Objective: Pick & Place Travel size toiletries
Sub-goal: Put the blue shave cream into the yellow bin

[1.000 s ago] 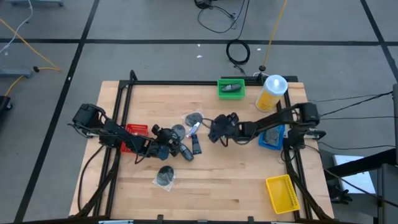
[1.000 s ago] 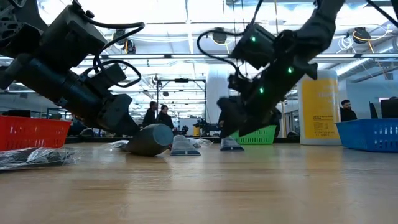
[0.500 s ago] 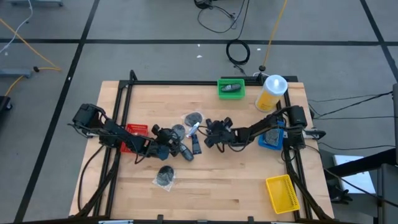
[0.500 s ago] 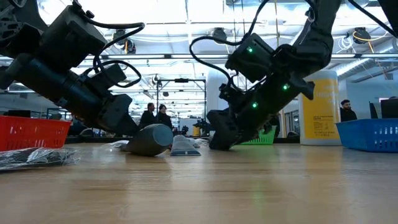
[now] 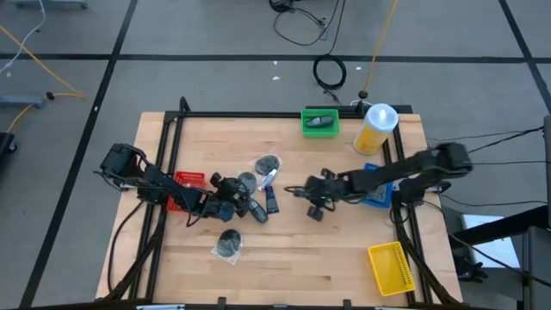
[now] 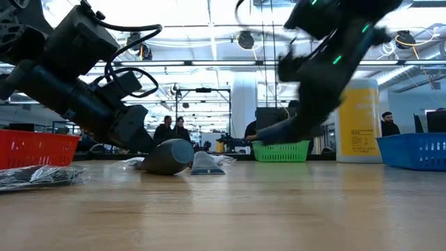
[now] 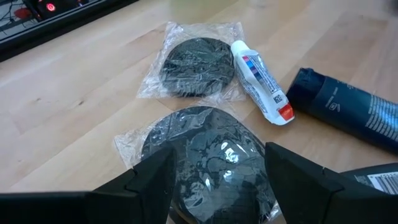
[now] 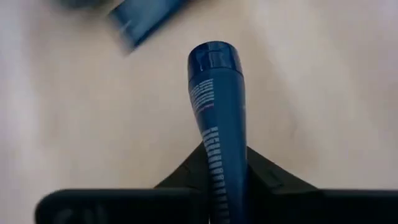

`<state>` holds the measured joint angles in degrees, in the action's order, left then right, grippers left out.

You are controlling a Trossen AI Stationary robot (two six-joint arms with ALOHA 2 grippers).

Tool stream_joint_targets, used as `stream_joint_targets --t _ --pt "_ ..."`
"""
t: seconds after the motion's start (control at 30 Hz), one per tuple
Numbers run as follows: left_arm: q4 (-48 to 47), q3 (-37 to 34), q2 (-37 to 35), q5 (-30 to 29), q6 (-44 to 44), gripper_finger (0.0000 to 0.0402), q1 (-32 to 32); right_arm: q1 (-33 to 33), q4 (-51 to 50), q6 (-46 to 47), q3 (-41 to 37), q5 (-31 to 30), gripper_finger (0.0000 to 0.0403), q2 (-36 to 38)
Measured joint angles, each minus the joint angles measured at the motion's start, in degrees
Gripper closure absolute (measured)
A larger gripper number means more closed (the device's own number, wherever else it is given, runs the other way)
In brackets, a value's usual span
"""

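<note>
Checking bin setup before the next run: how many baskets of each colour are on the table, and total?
Red basket: 1
Green basket: 1
Blue basket: 1
Yellow basket: 1
Total: 4

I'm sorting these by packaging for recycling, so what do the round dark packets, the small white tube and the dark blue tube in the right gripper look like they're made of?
Round dark packets: clear crinkly film, probably plastic, by its creases and glare; contents matte dark grey, material unclear.
Small white tube: glossy, likely plastic, with printed label and red end.
Dark blue tube, held in the right gripper: smooth, semi-gloss, probably plastic, printed white text.
</note>
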<state>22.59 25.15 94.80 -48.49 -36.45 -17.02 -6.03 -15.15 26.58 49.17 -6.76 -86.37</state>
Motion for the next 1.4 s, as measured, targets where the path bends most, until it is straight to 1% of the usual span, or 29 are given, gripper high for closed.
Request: stream_joint_targets --t 0.07,0.13,0.2,0.3,0.37,0.47,0.53,0.6,0.67,0.77,0.83,0.93,1.07,1.17,1.27,1.4 --pt "0.01 0.0 0.0 0.0 -0.03 0.016 0.0 -1.24 -6.5 5.67 0.01 7.43 0.0374 5.75" --pt "0.39 0.0 0.0 -0.06 0.12 0.016 0.01 -2.39 -13.3 13.36 0.07 15.5 0.0376 11.47" --pt "0.62 0.0 0.0 -0.53 0.14 0.016 0.29 -3.71 -19.55 23.51 0.07 23.52 0.0373 16.62" --pt "2.02 0.0 0.0 -0.93 1.43 0.016 1.05 -7.19 -25.47 40.95 0.07 33.04 0.0364 22.62" --pt "2.75 0.0 0.0 -1.01 2.36 0.016 1.58 -10.87 -27.08 50.01 0.07 38.31 0.0363 24.51" --pt "4.22 0.0 0.0 -0.87 3.59 0.016 2.59 -17.23 -27.05 60.22 0.07 44.64 0.0365 24.59" --pt "4.74 0.0 0.0 -0.85 4.2 0.016 3.07 -21.04 -26.65 63.93 0.07 47.93 0.0366 23.52" --pt "5.01 0.0 0.0 -0.85 4.44 0.016 3.63 -24.16 -26.89 65.54 0.07 50.25 0.0367 21.83" --pt "5.01 0.0 0.0 -0.78 4.44 0.016 4.16 -26.81 -26.66 65.61 0.07 53.01 0.0367 19.75" --pt "5.1 0.0 0.0 -0.76 4.39 0.016 4.84 -29.45 -25.89 64.49 0.07 59.22 0.0364 15.53" --pt "5.11 0.0 0.0 -0.65 4.28 0.016 5.13 -30.44 -25.21 60.57 0.07 63.52 0.0361 12.28" --pt "5.14 0.0 0.0 -0.52 4.2 0.016 5.16 -30.84 -24.63 50.58 0.07 68.29 0.036 6.63" --pt "5.15 0.0 0.0 0.0 4.12 0.016 5.16 -29.23 -24.93 38.05 0.07 68.79 0.0359 -0.08" --pt "5.14 0.0 0.0 0.53 3.95 0.016 5.16 -28.47 -26.15 31.24 -0.02 70.2 0.0358 -4.29" --pt "5.12 0.0 0.0 0.59 3.31 0.016 4.94 -28.6 -27.91 24.34 -0.02 73.06 0.0358 -7.38" --pt "5.11 0.0 0.0 0.63 3.28 0.016 4.5 -28.97 -29.88 16.3 -0.04 74.51 0.0358 -9.96"
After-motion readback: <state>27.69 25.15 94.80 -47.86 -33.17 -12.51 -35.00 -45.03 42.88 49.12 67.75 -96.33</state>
